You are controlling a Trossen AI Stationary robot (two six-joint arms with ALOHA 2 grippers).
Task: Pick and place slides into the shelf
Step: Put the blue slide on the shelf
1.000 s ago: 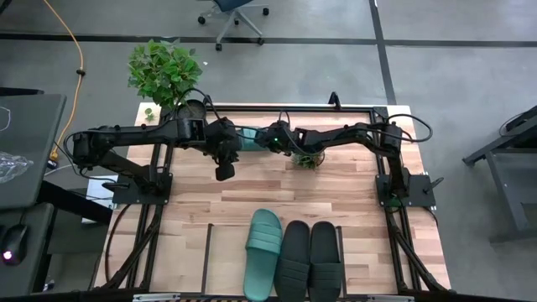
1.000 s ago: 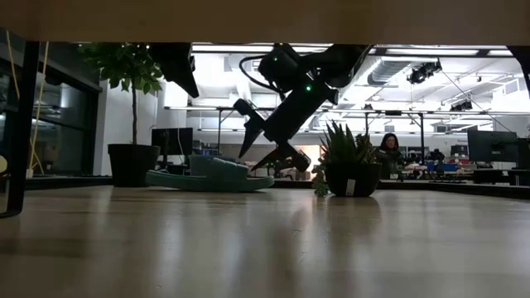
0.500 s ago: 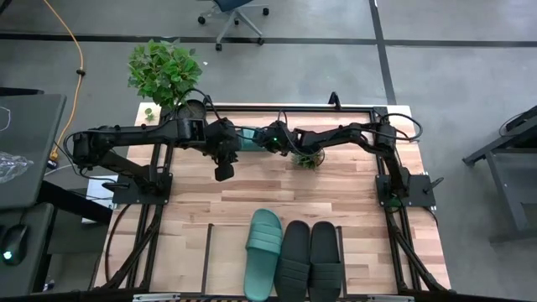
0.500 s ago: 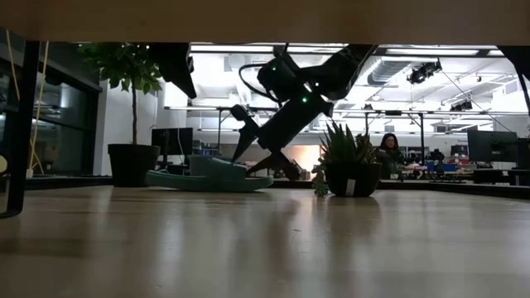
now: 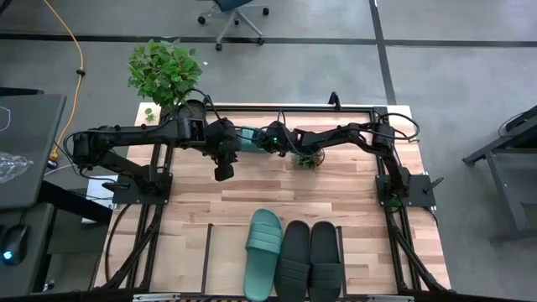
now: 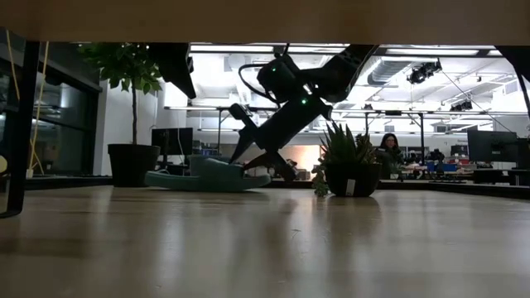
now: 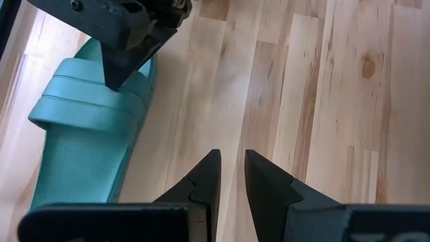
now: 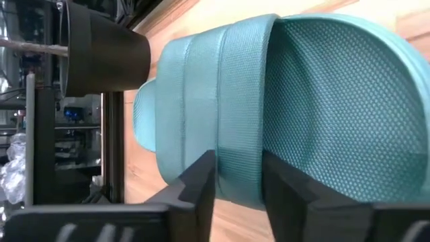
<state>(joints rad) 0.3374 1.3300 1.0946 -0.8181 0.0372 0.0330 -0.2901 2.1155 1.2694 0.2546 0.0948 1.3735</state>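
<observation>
Right end effector (image 8: 238, 178) advanced, fingers astride teal slide (image 8: 295, 101) strap, left arm hovering

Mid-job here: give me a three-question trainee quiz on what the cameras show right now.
1. True or false: three slides already lie side by side in the shelf.
2. Which gripper has its fingers on either side of the teal slide's strap? A) left gripper B) right gripper C) neither
3. Fill in: the small potted plant stands beside the ____ arm.

Key: 1 true, one teal and two black; 2 B, the left gripper hovers empty over bare wood nearby; 3 right.
</observation>
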